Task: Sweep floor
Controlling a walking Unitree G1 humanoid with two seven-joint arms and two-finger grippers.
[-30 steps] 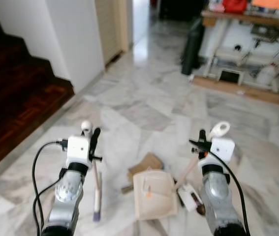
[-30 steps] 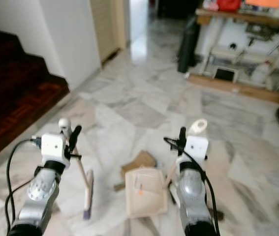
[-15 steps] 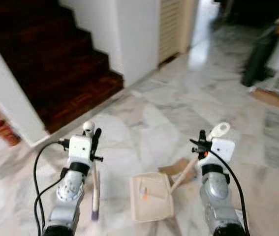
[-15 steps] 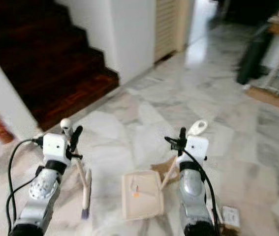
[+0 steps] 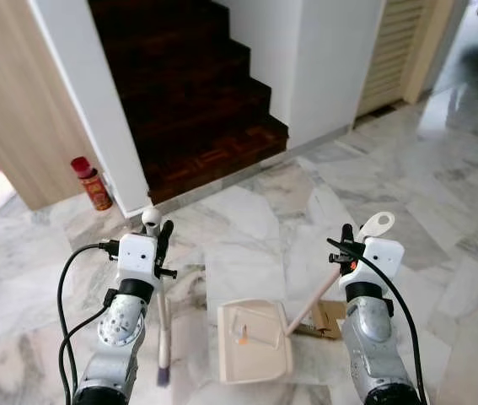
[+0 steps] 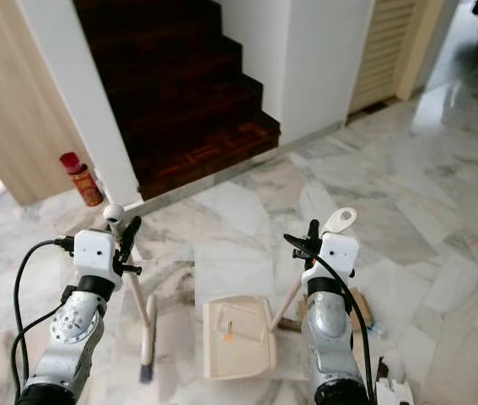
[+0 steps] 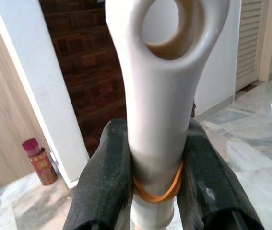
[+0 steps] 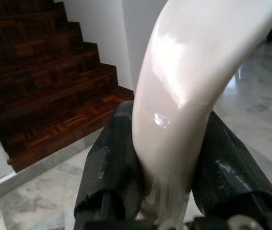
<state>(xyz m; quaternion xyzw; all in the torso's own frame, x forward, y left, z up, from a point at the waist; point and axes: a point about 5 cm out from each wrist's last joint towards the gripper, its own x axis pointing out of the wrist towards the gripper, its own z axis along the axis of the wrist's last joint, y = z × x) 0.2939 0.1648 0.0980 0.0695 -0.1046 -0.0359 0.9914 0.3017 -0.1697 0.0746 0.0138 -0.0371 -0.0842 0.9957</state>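
My left gripper (image 5: 162,245) is shut on the white handle of a hand brush (image 5: 163,325), whose purple bristles hang just above the marble floor (image 5: 247,228). In the left wrist view the black fingers (image 7: 104,182) clamp the ring-ended handle (image 7: 160,91). My right gripper (image 5: 346,246) is shut on the cream handle of a dustpan (image 5: 252,340), which lies flat in front of me between the arms. The right wrist view shows its fingers (image 8: 114,158) around that handle (image 8: 183,96). A small orange scrap (image 5: 242,339) lies in the pan. A piece of brown cardboard (image 5: 330,317) lies beside the pan's handle.
Dark wooden stairs (image 5: 196,93) rise straight ahead behind a white wall edge (image 5: 95,110). A red can (image 5: 91,182) stands at its foot. A louvered door (image 5: 399,51) is at the far right. A small white box (image 6: 394,391) lies by my right side.
The whole view has swung left, from the shelving and table to the staircase. Both grippers keep their hold on brush and dustpan, which stay in place before me.
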